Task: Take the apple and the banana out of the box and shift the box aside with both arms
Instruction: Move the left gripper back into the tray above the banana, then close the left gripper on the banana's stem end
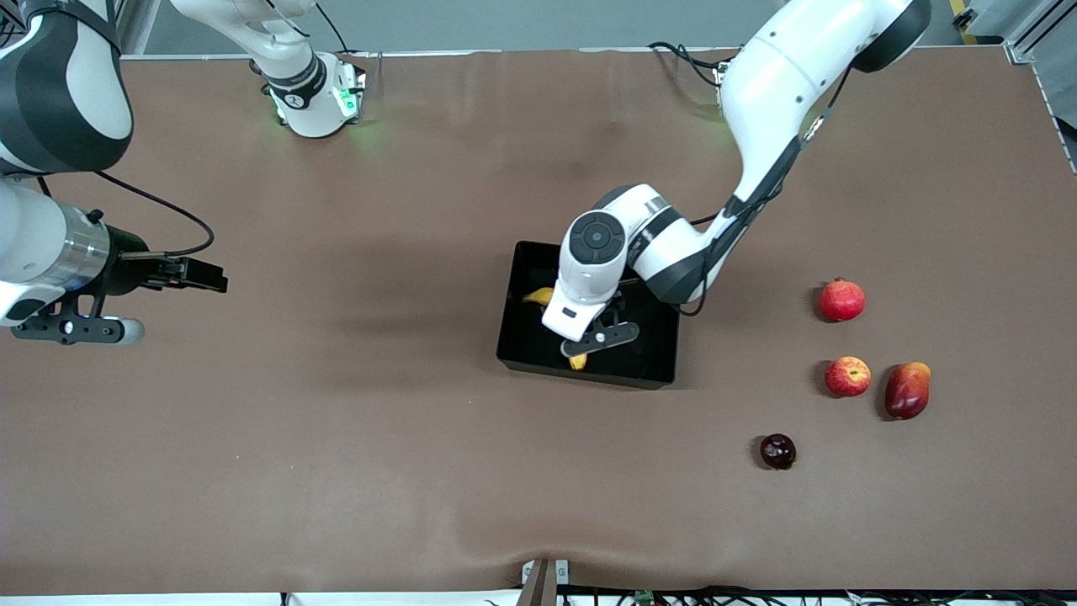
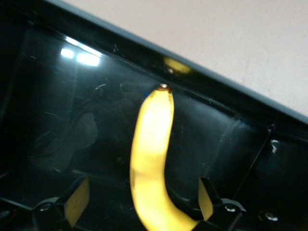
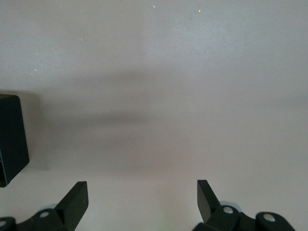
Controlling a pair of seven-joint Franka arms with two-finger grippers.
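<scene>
The black box (image 1: 589, 375) stands mid-table with the yellow banana (image 1: 539, 295) lying inside it. My left gripper (image 1: 591, 340) hangs low over the box, open. In the left wrist view the banana (image 2: 151, 144) lies on the box floor (image 2: 72, 120), its tip at the wall, and the left gripper (image 2: 142, 197) straddles it with both fingers clear of it. The small red apple (image 1: 847, 376) with yellow patches sits on the table toward the left arm's end. My right gripper (image 1: 80, 330) waits open over bare table at the right arm's end; in its wrist view the right gripper (image 3: 142, 192) holds nothing.
Near the apple lie a red pomegranate (image 1: 842, 300), a red-and-yellow oblong fruit (image 1: 908, 390) and a dark maroon round fruit (image 1: 777, 451). A corner of the box (image 3: 12, 139) shows in the right wrist view. A brown cloth (image 1: 336, 438) covers the table.
</scene>
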